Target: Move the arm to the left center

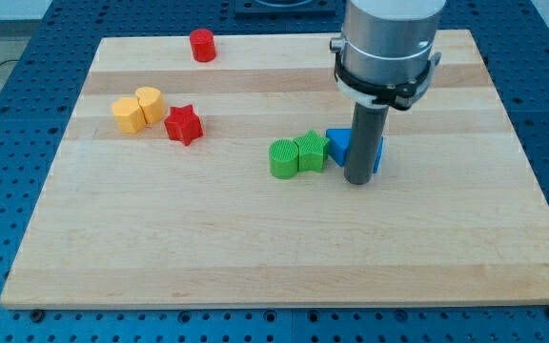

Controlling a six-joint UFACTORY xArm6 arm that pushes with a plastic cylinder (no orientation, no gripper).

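My tip [358, 180] rests on the wooden board [255, 257] right of centre, directly in front of the blue blocks. A blue triangle [338, 145] shows at the rod's left and another blue block [378, 152] at its right, partly hidden by the rod. A green star-like block [311, 151] touches the blue triangle, and a green round block [282, 158] touches that one on its left. The arm's grey body [389, 43] rises above at the view's top.
At the view's left sit two yellow blocks, a hexagon-like one [129, 115] and a rounder one [150, 102], touching each other, with a red star [184, 125] just right of them. A red cylinder [202, 45] stands near the top edge.
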